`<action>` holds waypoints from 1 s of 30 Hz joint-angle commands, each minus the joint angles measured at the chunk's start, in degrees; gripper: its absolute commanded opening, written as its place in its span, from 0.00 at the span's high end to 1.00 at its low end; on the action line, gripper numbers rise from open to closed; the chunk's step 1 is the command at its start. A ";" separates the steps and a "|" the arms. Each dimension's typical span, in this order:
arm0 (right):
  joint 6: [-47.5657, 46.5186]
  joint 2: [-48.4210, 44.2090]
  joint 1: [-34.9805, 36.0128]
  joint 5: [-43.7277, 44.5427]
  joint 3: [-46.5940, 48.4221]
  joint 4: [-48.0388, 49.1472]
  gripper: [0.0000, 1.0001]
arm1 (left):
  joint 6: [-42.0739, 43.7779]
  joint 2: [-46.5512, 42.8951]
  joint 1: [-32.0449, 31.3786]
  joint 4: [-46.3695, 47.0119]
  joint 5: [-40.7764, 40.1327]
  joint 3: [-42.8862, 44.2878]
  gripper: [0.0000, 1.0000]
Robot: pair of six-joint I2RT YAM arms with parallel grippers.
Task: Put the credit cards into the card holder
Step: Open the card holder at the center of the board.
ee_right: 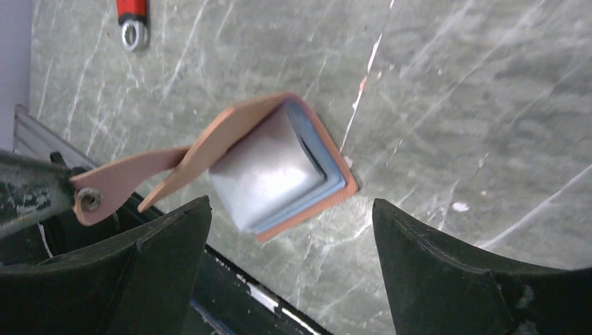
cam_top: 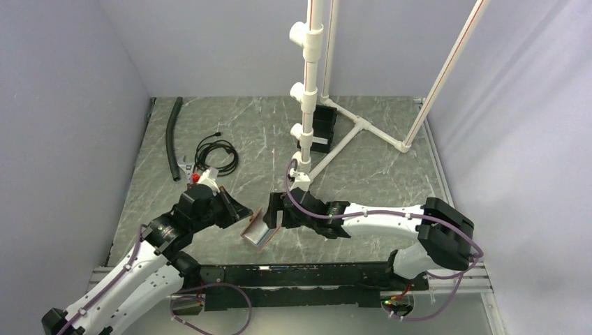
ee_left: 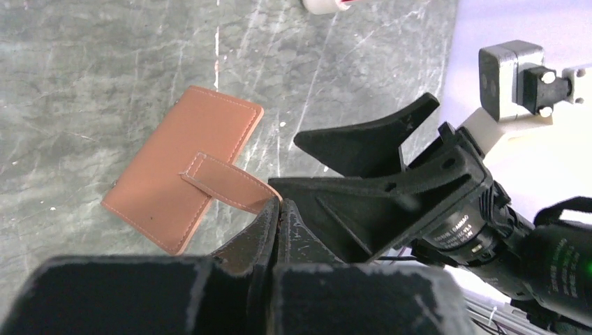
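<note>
L gripper (ee_left: 278,209) pinched shut on snap tab (ee_right: 119,181). Card holder (ee_right: 279,167) hangs just ahead of its tips, half open, long axis slanting away, mouth twd R gripper (ee_right: 290,204). Light blue card (ee_right: 328,174) inside. R jaws wide, holding nothing. Grey-green marbled tabletop (cam_top: 363,167), pale walls (cam_top: 63,84), white PVC frame (cam_top: 311,70). Motor print (ee_left: 457,234) unreadable.

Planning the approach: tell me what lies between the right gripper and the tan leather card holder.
Nothing: the right wrist view shows only grey marbled tabletop between the right gripper and the tan leather card holder.
</note>
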 commanded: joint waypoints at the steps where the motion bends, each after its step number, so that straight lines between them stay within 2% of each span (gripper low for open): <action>1: 4.41 -0.32 0.54 -3.71 -0.61 0.00 0.13 | -0.09 1.71 -0.24 0.91 0.00 1.82 1.00; 5: 2.17 0.36 0.23 -4.27 -1.35 0.57 0.19 | -2.33 2.19 -0.24 -3.49 -3.88 2.39 1.00; 8: 1.08 0.79 -1.38 -9.58 -3.41 5.68 0.30 | -6.04 3.86 -0.23 -15.41 -13.92 4.95 1.00; 10: 0.27 2.33 -2.16 -12.71 -2.94 7.39 0.36 | -5.88 5.70 -0.24 -18.86 -19.34 5.60 1.00; 15: -0.81 6.92 -2.23 -18.54 0.06 9.30 0.42 | -3.82 16.07 1.17 -23.09 -24.39 9.00 1.00; 19: -0.54 9.20 -2.34 -20.80 0.65 11.23 0.41 | 1.92 22.55 6.12 -17.98 -19.95 8.26 1.00; 21: -0.18 9.94 -2.64 -21.97 0.71 12.30 0.35 | 3.45 24.22 9.30 -14.20 -15.61 6.77 1.00; 25: 1.82 11.15 -3.68 -23.19 1.12 13.20 0.32 | 3.20 25.26 13.66 -11.38 -11.19 3.23 1.00; 30: 5.42 12.71 -6.52 -26.08 0.52 15.84 0.32 | -0.96 27.63 14.35 -11.39 -8.01 -0.46 1.00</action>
